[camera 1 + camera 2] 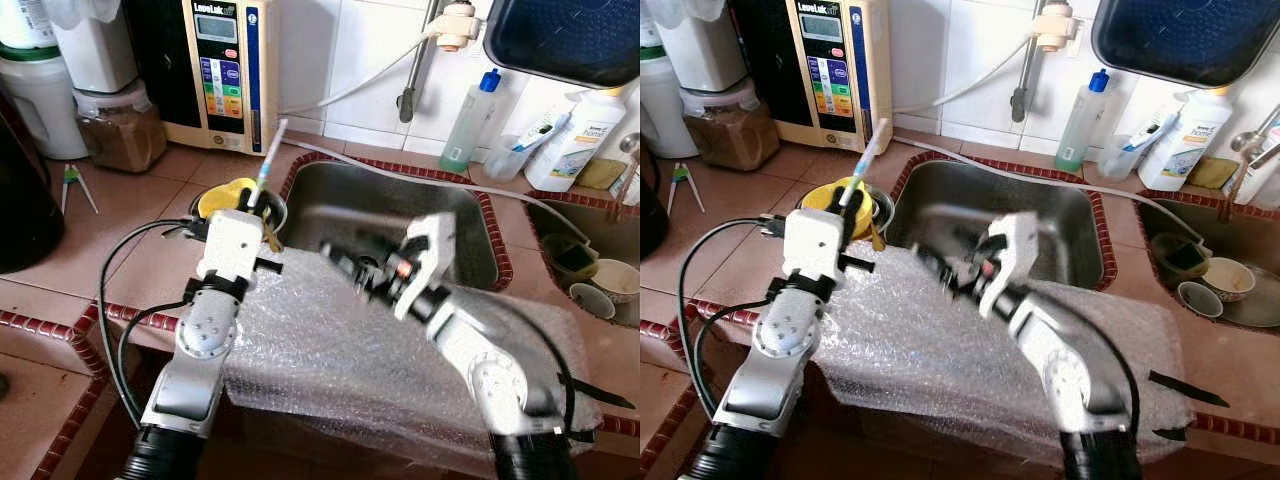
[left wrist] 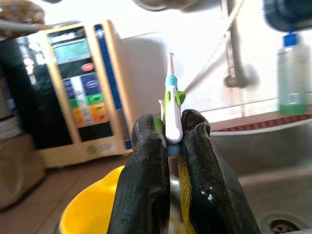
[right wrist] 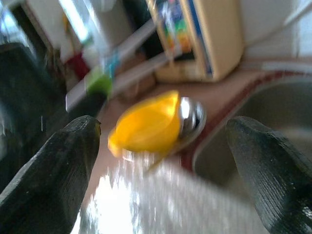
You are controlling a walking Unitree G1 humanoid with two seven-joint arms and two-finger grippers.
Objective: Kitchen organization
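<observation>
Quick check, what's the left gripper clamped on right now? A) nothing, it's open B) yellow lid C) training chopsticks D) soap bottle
C: in the left wrist view the left gripper has both black fingers pressed against the white and green training chopsticks, which point up above the yellow lid.

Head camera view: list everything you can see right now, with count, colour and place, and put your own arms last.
training chopsticks: 1 pair, white, blue and green, held over the yellow bowl
yellow bowl: 1, yellow, counter left of the sink
sink: 1, steel, centre
bubble wrap: 1 sheet, clear, counter front edge
water purifier: 1, cream, against the wall, left
bottle: 1, clear with blue cap, behind the sink
left hand: black fingers shut on the training chopsticks
right hand: open, blurred, above the bubble wrap
</observation>
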